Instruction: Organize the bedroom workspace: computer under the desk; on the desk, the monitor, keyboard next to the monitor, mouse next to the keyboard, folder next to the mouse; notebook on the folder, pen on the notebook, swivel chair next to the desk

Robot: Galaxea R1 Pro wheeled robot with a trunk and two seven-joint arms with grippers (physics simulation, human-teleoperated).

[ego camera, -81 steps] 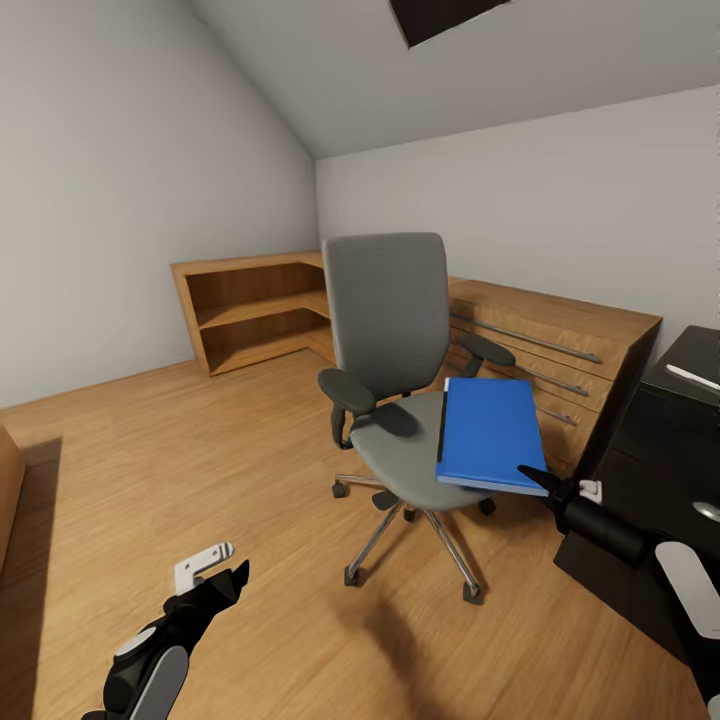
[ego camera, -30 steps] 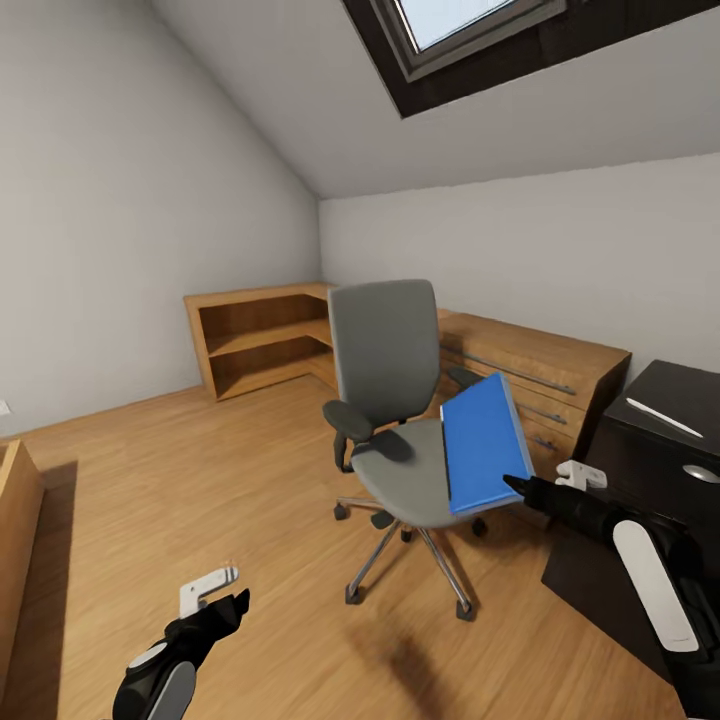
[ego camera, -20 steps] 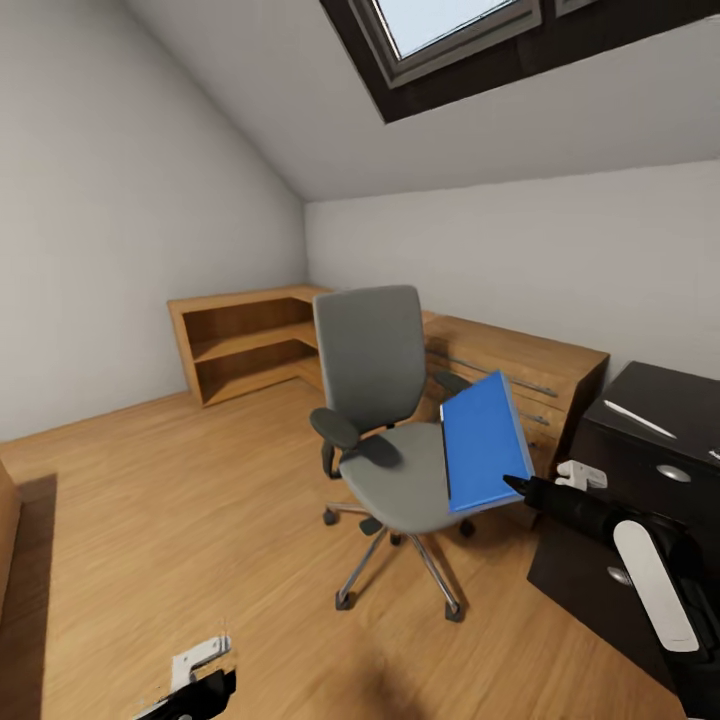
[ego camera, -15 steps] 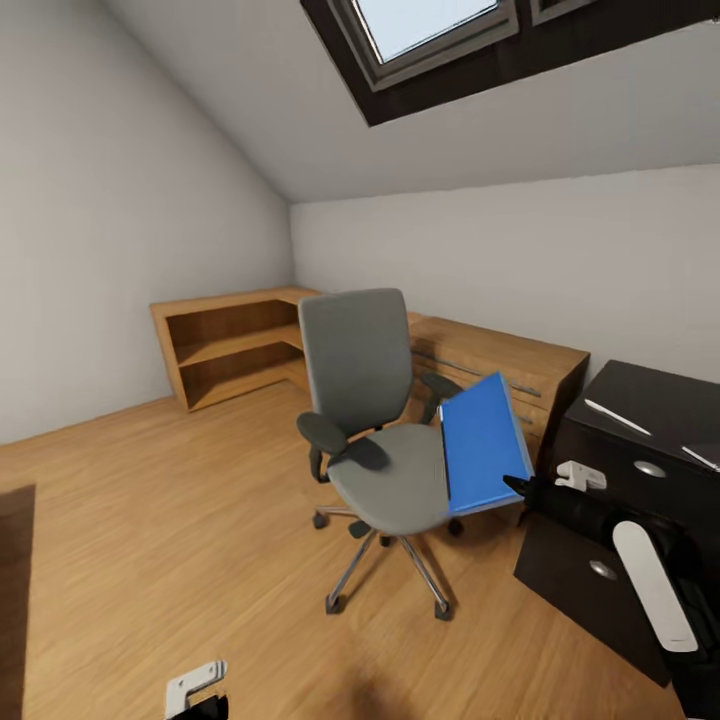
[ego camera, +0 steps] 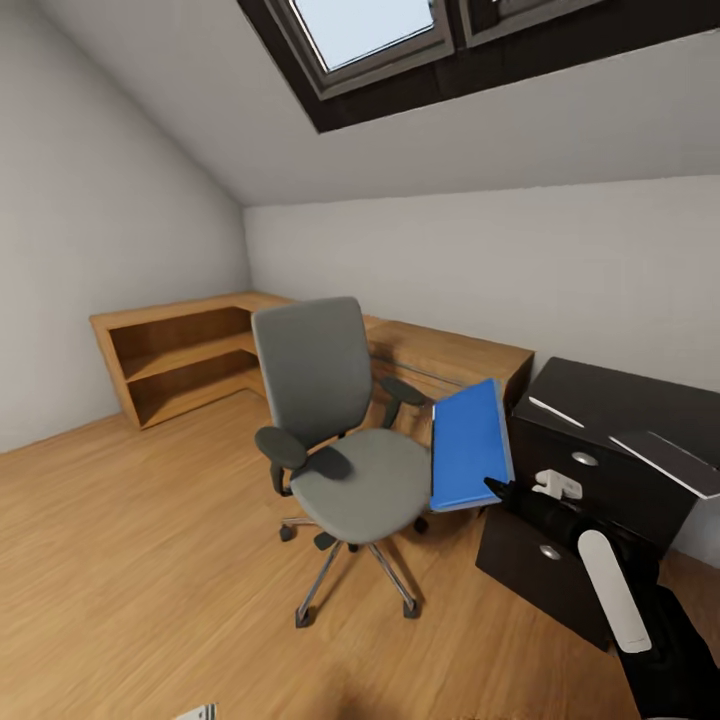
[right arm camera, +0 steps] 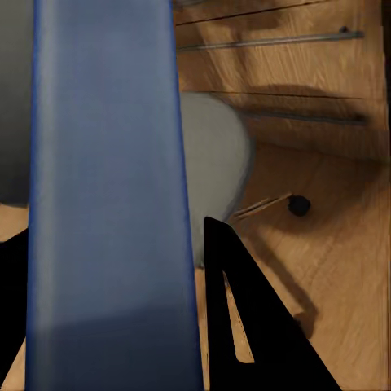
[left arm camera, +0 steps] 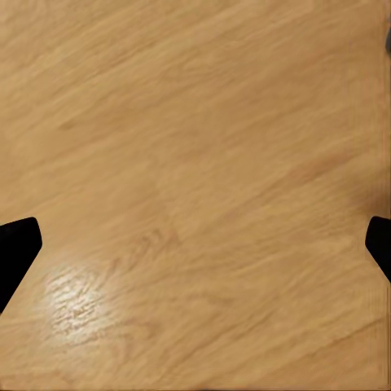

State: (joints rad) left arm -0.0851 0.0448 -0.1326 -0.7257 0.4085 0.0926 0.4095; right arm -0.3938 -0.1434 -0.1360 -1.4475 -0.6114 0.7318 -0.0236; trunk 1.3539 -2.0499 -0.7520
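The folder (ego camera: 468,445) is gripped at its near edge by the right jaws; the desk (ego camera: 610,400) lies rightward; left jaws spread.

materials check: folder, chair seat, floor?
Folder: smooth matte blue, stays flat while tilted in the right pincer, so probably stiff card or plastic. Swivel chair seat: even matte grey, likely fabric. Floor: grain lines with a soft glare patch, lacquered wood or laminate.

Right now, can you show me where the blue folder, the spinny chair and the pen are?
folder (ego camera: 468,445), head view, middle of its blue cover.
swivel chair (ego camera: 312,372), head view, grey backrest.
pen (ego camera: 551,411), head view, middle of the white stick on the desk top.
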